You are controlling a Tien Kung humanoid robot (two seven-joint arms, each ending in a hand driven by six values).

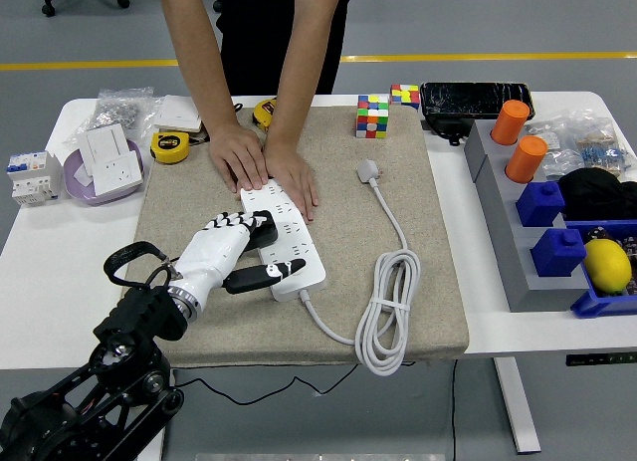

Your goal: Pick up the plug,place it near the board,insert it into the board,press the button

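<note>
A white power strip [299,247] lies slantwise on the beige mat [428,202]. A black plug [265,229] sits at the strip's left edge, about halfway along. My left hand [261,245] comes in from the lower left; its fingers curl over the plug, and the thumb lies along the strip's near end. A person stands at the far side and presses both hands [269,162] flat on the strip's far end. The strip's own white cable is coiled [388,312] at the mat's front, and its white plug [369,169] lies free further back.
Two colour cubes [373,115] stand at the mat's back edge. A grey rack [498,232] with orange cylinders and blue blocks, plus a lemon [607,265], fills the right side. Tape measures [171,145] and a purple bowl [75,167] with socket parts lie at left.
</note>
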